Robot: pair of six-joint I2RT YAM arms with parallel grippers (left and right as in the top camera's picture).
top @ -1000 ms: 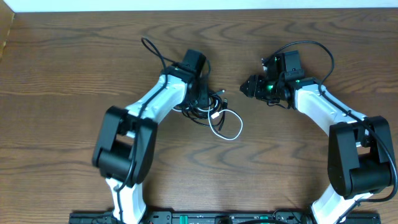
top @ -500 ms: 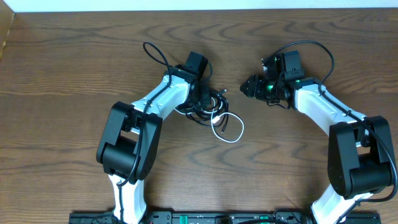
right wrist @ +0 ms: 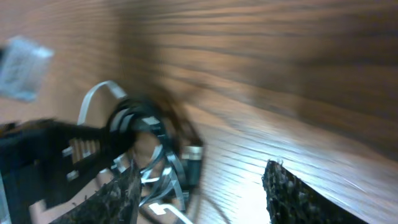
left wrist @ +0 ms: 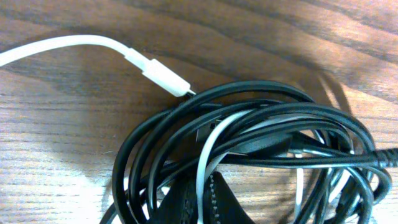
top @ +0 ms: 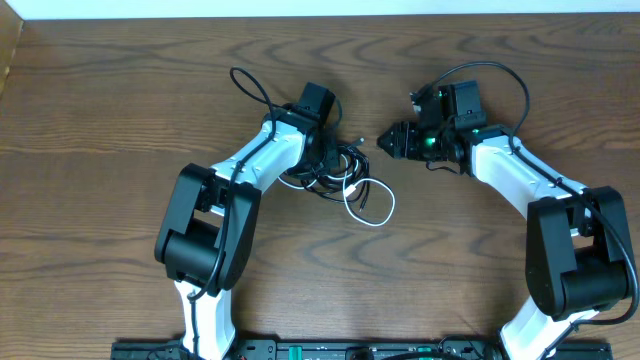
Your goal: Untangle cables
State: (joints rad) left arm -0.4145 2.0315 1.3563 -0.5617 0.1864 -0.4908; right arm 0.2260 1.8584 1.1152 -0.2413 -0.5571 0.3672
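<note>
On the table (top: 120,120), near frame centre, the left gripper (top: 324,156) is clamped on the coiled black cable (left wrist: 249,102), apparently to anchor it. The right gripper (top: 385,142) is held agape just right. The white cable (top: 372,206) is looped below.

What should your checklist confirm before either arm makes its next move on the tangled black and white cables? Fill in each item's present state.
1. Left fingers shut inside the cable bundle: ok.
2. Which strand they pinch: cannot tell, coils hide it.
3. Right fingers open, nothing between them: ok.
4. Right fingers apart from the bundle: ok, bare table shows between.
5. Black cable and white cable separated: not ok, white threads through the black coils.
6. A white loop lies outside the bundle, facing the right fingers: ok.
</note>
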